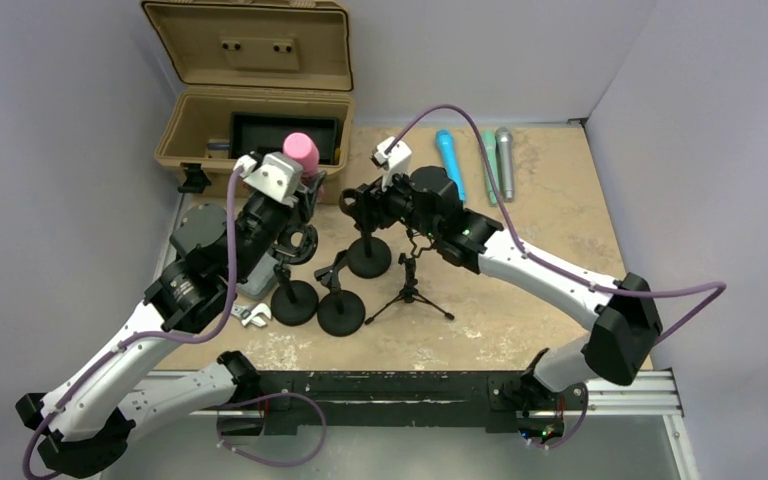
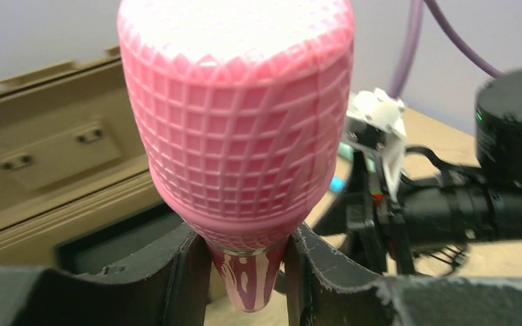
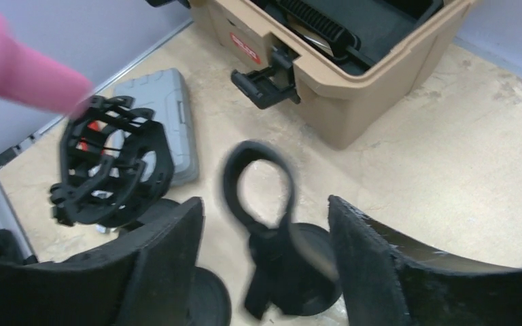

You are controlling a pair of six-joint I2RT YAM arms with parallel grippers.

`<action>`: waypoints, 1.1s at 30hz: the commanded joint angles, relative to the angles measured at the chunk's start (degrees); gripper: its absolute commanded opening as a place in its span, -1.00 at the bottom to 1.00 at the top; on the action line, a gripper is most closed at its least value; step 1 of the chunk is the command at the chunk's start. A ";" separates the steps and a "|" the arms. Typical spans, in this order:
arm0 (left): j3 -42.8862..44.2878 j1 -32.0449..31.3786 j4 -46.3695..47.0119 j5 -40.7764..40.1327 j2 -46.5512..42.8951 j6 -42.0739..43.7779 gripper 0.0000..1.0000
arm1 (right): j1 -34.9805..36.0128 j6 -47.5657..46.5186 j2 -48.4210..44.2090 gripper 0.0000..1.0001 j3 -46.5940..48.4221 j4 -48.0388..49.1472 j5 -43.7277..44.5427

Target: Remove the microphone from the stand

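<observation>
My left gripper point(image 1: 305, 190) is shut on the neck of a pink microphone point(image 1: 301, 152), whose mesh head fills the left wrist view point(image 2: 238, 115). It holds the microphone in the air above the black shock-mount stand point(image 1: 295, 245); the handle tip point(image 3: 34, 75) is just above the mount's cage point(image 3: 112, 170). My right gripper point(image 1: 355, 205) is open with a ring-clip stand point(image 3: 262, 197) between its fingers point(image 3: 170, 265), not touching it.
An open tan case point(image 1: 250, 100) stands at the back left with a grey box point(image 3: 160, 119) beside it. Blue, green and grey microphones point(image 1: 450, 160) lie at the back. Several black stands and a small tripod point(image 1: 410, 290) crowd the middle.
</observation>
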 commanded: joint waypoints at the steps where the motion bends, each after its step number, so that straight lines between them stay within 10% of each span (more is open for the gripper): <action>1: 3.02 -0.18 -0.76 15.85 0.43 -7.73 -1.00 | 0.49 -0.22 -7.25 0.40 3.68 -1.58 -6.29; 11: 2.90 -0.13 2.80 38.51 0.55 -14.96 -1.00 | 0.36 -10.00 -25.63 0.57 -11.65 10.51 -32.68; 20: 2.05 -0.11 8.74 48.78 2.52 -21.29 -1.00 | 0.53 -5.13 -23.67 0.45 -13.58 18.51 -37.78; 25: 1.94 -0.14 8.49 48.33 2.76 -20.66 -1.00 | 0.53 -2.96 -23.75 -0.07 -14.45 20.68 -35.80; 29: 2.21 -0.10 7.96 48.15 3.10 -19.98 -1.00 | 0.66 -0.86 -25.19 -1.00 -16.01 23.02 -31.74; 33: 2.57 -0.33 4.33 43.81 2.47 -16.61 -0.05 | 0.53 -0.98 -26.27 -1.00 -16.25 20.86 -23.99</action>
